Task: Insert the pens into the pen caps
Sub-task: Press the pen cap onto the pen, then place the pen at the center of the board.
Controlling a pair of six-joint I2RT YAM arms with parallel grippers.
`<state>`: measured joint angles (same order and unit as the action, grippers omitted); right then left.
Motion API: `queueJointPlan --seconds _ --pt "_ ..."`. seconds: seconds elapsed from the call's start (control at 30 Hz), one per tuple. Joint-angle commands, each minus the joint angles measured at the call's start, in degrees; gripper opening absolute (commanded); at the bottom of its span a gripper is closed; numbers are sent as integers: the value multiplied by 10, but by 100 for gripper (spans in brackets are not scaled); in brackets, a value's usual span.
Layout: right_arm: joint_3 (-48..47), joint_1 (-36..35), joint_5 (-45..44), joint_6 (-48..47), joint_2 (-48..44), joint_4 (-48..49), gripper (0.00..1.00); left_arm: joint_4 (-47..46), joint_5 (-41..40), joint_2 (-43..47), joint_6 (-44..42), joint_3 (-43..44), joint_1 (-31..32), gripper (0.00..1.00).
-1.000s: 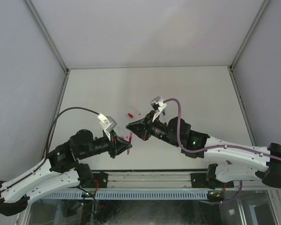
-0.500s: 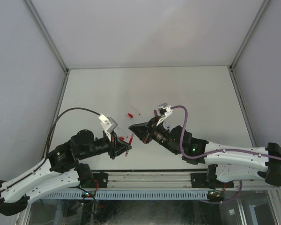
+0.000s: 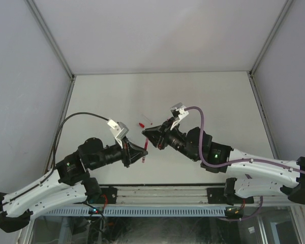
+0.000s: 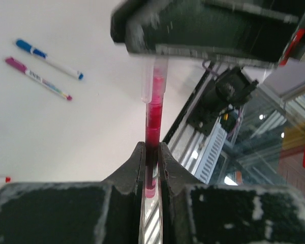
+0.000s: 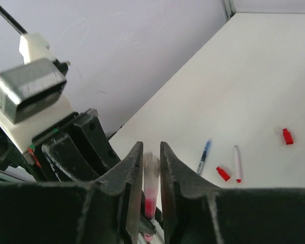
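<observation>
My left gripper (image 4: 151, 170) is shut on the lower end of a red pen (image 4: 152, 122), which stands upright out of its jaws. A pale translucent pen cap (image 4: 154, 81) sits over the pen's upper end. My right gripper (image 5: 151, 168) has its fingers close on either side of that cap (image 5: 151, 170). The cap is blurred there, so I cannot see whether they press on it. From above, the two grippers meet tip to tip, the left gripper (image 3: 141, 155) and the right gripper (image 3: 147, 133), with the pen (image 3: 145, 147) between them.
On the table lie a blue pen (image 5: 204, 156), a white pen with a red tip (image 5: 237, 163) and two loose red caps (image 5: 223, 173) (image 5: 287, 136). A magenta pen (image 4: 38, 77) lies beside the blue pen (image 4: 48, 58). The rail (image 3: 162, 194) runs along the near edge.
The left gripper has pushed forward and to the right with the pen. The right gripper has swung slightly up the table, and its tip now meets the pen's end.
</observation>
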<state>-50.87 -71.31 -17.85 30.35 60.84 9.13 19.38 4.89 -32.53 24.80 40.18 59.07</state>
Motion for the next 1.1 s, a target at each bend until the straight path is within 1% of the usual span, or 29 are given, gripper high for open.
queueJointPlan --seconds 0.0,0.07,0.17,0.27,0.4,0.57,0.8,0.83,0.87,1.07 --pt "-32 9 55 -40 -11 -54 25 -134 -46 -2 -7 44 -11 0" --pt "-42 14 50 -52 -20 -50 34 -133 -49 -2 -6 35 -11 0" --pt "-48 18 41 -66 -41 -46 45 -127 -52 -1 -6 27 -11 0" --pt "-49 20 20 -70 -67 -57 53 -119 -60 1 -8 22 -11 0" --pt "-43 20 -1 -72 -87 -83 61 -111 -72 2 -7 17 -11 0" --pt "-15 19 -17 -49 -110 -105 66 -103 -84 -2 -5 21 -11 0" --pt "42 18 -45 -4 -156 -125 70 -98 -98 3 -4 22 -11 0" --pt "48 18 -47 3 -160 -129 72 -98 -99 3 -4 23 -11 0" --pt "52 17 -48 8 -164 -133 76 -98 -99 3 -4 23 -11 0" --pt "69 5 -54 33 -163 -142 81 -99 -101 -1 -1 25 -11 0"
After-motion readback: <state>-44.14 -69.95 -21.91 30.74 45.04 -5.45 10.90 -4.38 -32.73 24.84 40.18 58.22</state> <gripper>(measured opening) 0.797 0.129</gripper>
